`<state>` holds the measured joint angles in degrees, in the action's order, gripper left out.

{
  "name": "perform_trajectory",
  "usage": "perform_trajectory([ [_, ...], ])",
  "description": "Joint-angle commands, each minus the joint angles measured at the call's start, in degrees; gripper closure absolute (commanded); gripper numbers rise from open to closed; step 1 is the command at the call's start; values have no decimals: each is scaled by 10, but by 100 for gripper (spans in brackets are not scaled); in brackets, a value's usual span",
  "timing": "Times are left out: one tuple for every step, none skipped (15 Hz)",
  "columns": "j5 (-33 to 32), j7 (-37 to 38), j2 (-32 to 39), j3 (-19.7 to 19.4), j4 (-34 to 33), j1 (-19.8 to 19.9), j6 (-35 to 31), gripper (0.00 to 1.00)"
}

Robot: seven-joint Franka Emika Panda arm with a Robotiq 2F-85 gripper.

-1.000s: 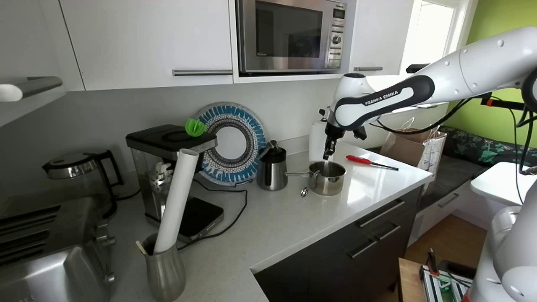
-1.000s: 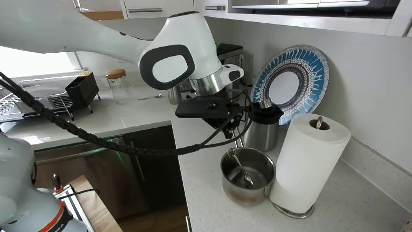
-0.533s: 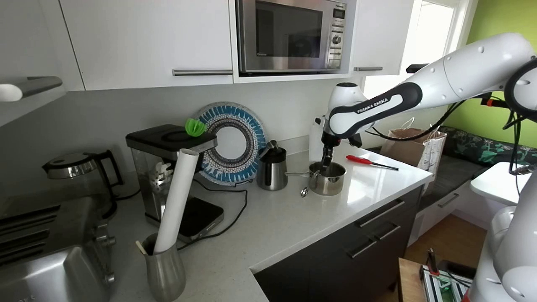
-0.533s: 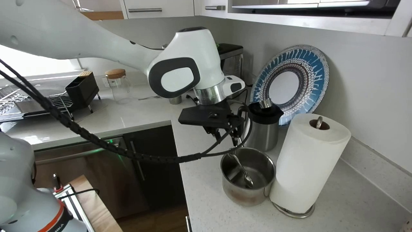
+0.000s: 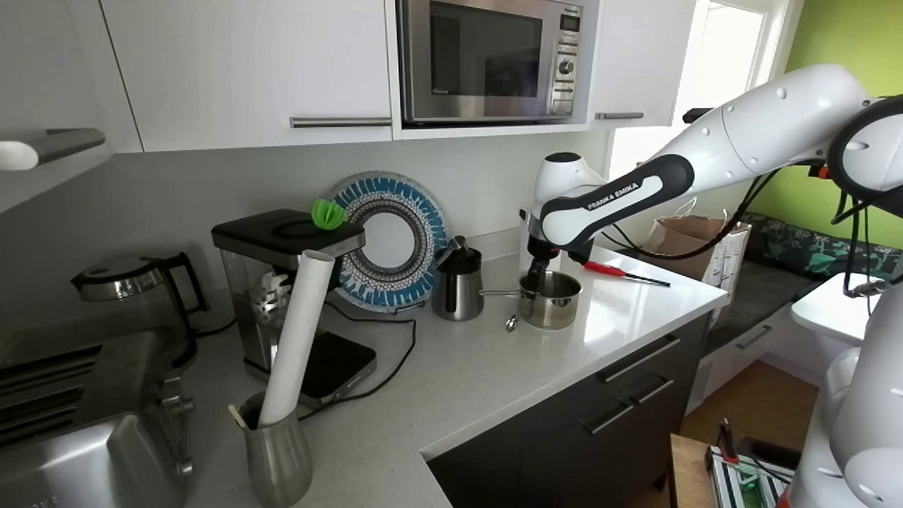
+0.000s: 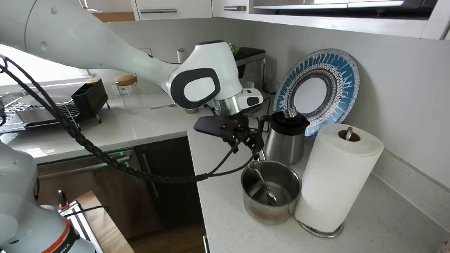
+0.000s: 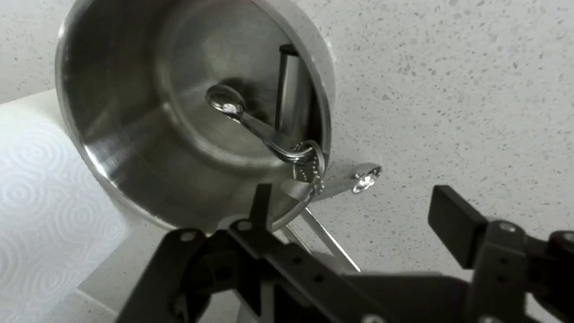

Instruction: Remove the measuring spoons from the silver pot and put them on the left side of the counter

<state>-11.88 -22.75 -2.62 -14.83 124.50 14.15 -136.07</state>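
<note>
Black gripper (image 7: 352, 211) — jaws parted wide, nothing held between them. Pot handle (image 7: 332, 240) shows in the gap in the wrist view; height over the rim cannot be told. Measuring spoons (image 7: 260, 128) straddle the rim of the silver pot (image 7: 116, 112), joining ring at its edge near the handle: one spoon reaches inside, another hangs outside, above or on the counter (image 7: 448, 89) (cannot tell). Not yet removed.

Risks, judged: lowering from this pose, the pot-side finger may strike the rim; closing there may pinch wall or handle and drag the pot. Thin stems may twist out of a shallow grip; the inner spoon may snag on the rim if pulled sideways. Paper towel roll (image 6: 337, 182) just beside the pot — a shove could topple it.

Containers: pot holds the inner spoon; nothing else certain. Lidded steel jug (image 5: 458, 291) near the handle's end, contents hidden. Farther along, open metal pitcher (image 5: 280, 462) with a white tube (image 5: 296, 339) and thin stick (image 5: 238, 416) leaning in it.
</note>
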Motion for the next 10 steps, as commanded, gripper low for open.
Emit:
perform_trajectory([
  [-34, 83, -13, 1, 18, 5, -10, 3],
  [-48, 107, -22, -1, 23, 8, -8, 2],
  [-62, 127, -26, -1, 25, 10, 0, 0],
  [-66, 131, -28, -1, 28, 10, 7, 0],
  [-43, 108, -25, -3, 29, 9, 14, 0],
  [-35, 103, -22, -4, 31, 8, 16, 0],
  [-30, 103, -19, -4, 34, 8, 16, 0],
  [-25, 102, -15, -5, 36, 8, 13, 0],
  [-25, 108, -7, -6, 36, 9, 2, 9],
  [-28, 112, -1, -6, 36, 10, -5, 15],
])
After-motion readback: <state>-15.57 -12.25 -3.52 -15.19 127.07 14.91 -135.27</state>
